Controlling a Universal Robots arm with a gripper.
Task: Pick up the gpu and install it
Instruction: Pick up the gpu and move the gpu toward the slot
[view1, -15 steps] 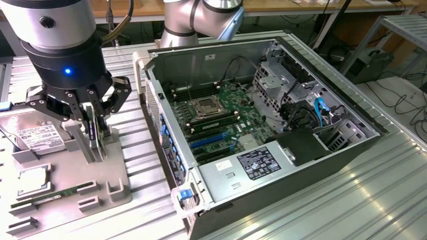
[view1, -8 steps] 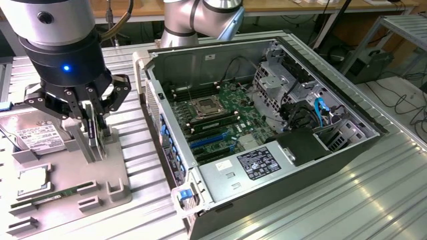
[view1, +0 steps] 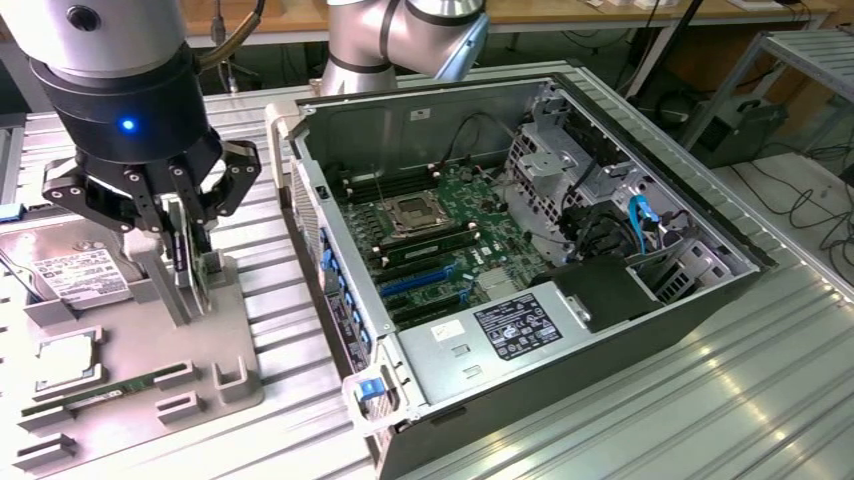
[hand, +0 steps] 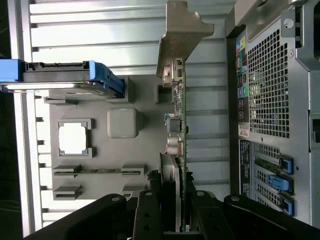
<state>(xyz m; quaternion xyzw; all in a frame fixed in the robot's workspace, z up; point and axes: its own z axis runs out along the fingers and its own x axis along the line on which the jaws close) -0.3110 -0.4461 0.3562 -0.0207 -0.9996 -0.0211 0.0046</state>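
Gripping the gpu (hand: 176, 95) edge-on, the gripper (view1: 187, 255) is clamped across the card's two broad faces. The card stands upright at the grey fixture tray (view1: 134, 350), just beside the open computer case (view1: 441, 120) and outside its perforated rear panel. I cannot tell whether it is lifted clear of the tray. So narrow a pinch could let the card twist or slip, and its silver bracket (hand: 181, 35) might snag a tray post. Seen edgewise, it shows a thin green board, a dark cooler and the bent bracket.
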